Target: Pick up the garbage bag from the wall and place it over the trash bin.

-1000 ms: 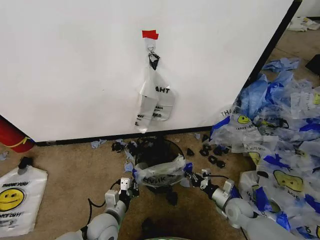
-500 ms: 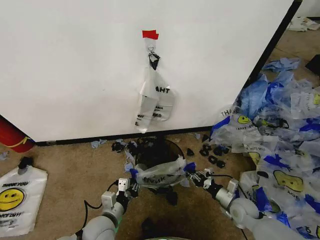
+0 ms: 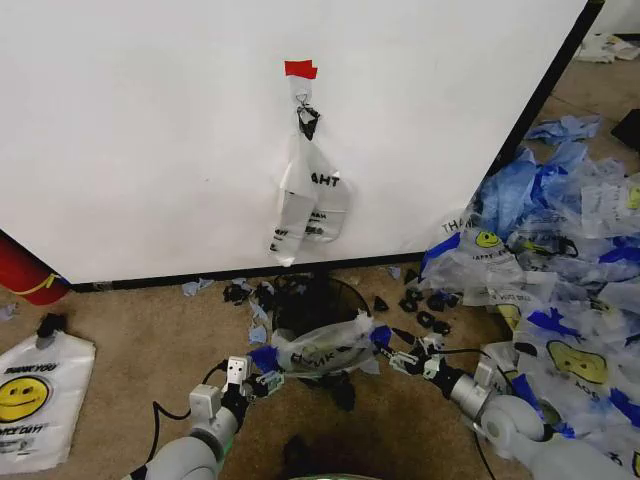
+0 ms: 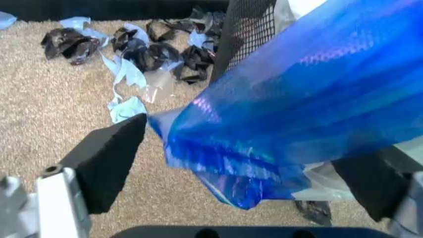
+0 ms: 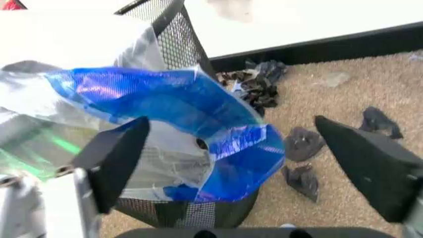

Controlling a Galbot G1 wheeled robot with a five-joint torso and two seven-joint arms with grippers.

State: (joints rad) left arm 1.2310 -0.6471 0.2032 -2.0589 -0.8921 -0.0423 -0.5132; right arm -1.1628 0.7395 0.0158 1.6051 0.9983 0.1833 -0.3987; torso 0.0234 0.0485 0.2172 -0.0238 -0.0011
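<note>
The garbage bag (image 3: 322, 350) lies bunched across the near rim of the black mesh trash bin (image 3: 318, 300), which stands on the carpet at the foot of the white wall (image 3: 150, 130). One blue handle strip (image 4: 284, 124) hangs loose between the wide-apart fingers of my open left gripper (image 3: 262, 381), just left of the bin. The other blue handle (image 5: 218, 129) droops over the mesh side between the spread fingers of my open right gripper (image 3: 403, 360), just right of the bin. Neither gripper holds the plastic.
A narrower clear bag (image 3: 310, 195) lettered "AHT" hangs on the wall under red tape (image 3: 300, 68). A red cylinder (image 3: 25, 270) and a white smiley bag (image 3: 35, 395) lie left. A pile of bags (image 3: 560, 270) fills the right. Black scraps (image 3: 425, 308) ring the bin.
Both arms have drawn back from the bin, left arm leftward and right arm rightward. The bag's blue handles stay at the rim, the bag sagging a little lower.
</note>
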